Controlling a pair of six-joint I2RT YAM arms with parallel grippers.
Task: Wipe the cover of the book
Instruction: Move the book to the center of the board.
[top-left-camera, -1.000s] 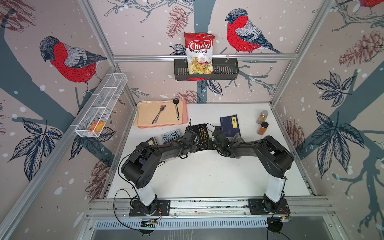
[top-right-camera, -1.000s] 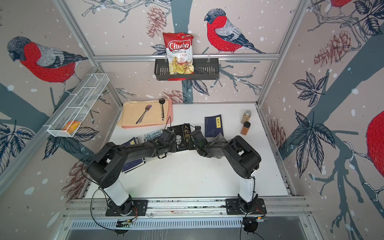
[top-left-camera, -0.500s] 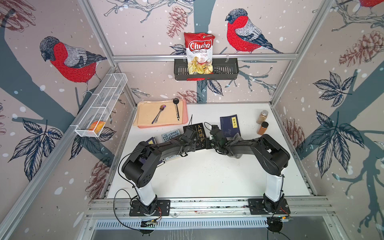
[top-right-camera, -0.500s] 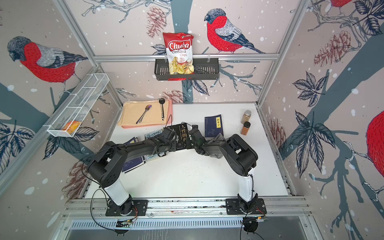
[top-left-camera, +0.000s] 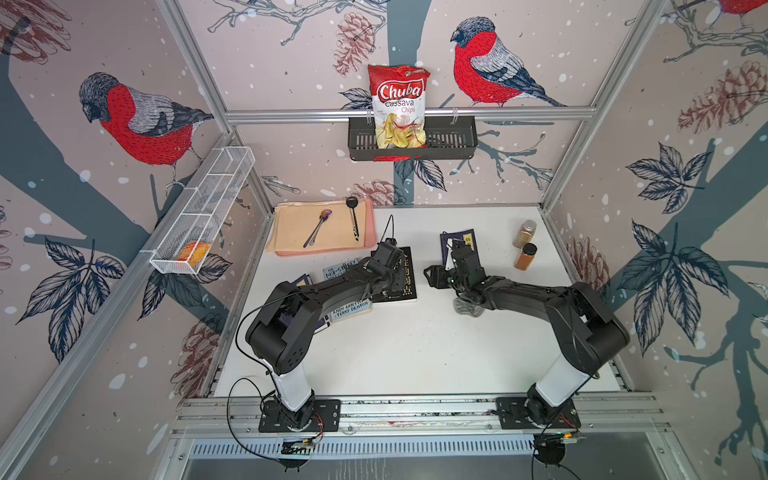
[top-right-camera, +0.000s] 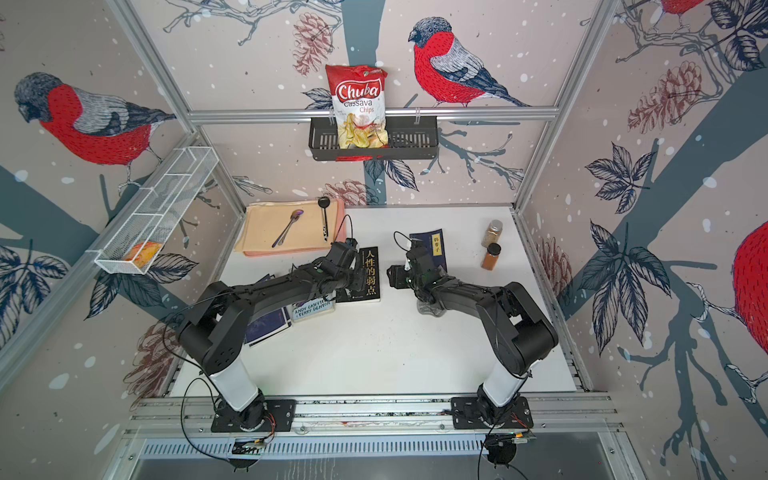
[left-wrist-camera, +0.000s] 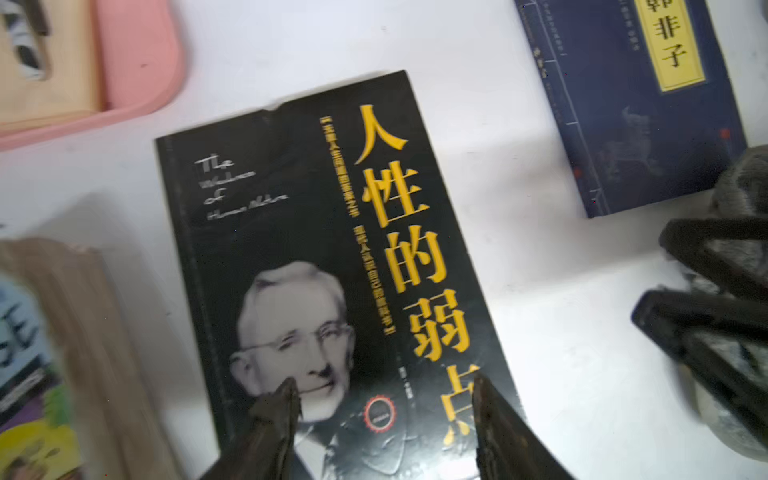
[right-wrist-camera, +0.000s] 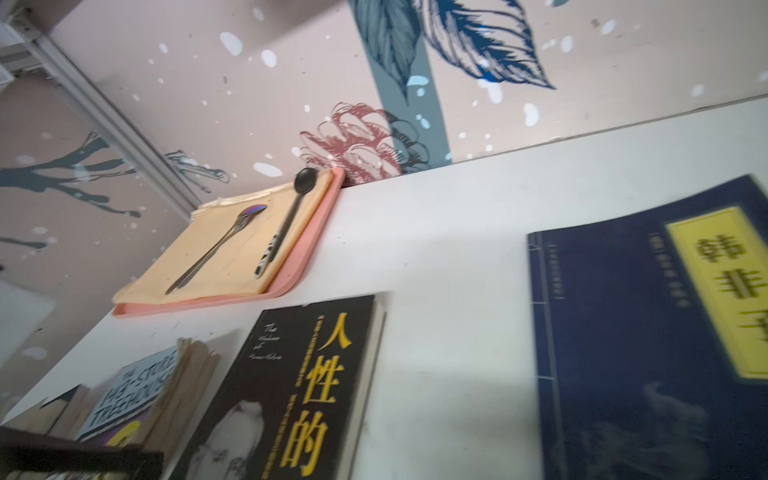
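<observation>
On the table (top-left-camera: 415, 353), the book (top-left-camera: 407, 274) lies top end rearward; left gripper (left-wrist-camera: 382, 386), right gripper (top-left-camera: 432, 276) both apart

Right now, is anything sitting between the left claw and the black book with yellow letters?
Nothing visible does. The left gripper hangs open right over the black book, whose cover lies bare beneath it.

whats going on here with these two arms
A black book lies flat on the white table between two robot arms. The left claw hangs open over its cover, gripping nothing. The right claw is beside the book, open too; a grey cloth lies under that arm.
</observation>
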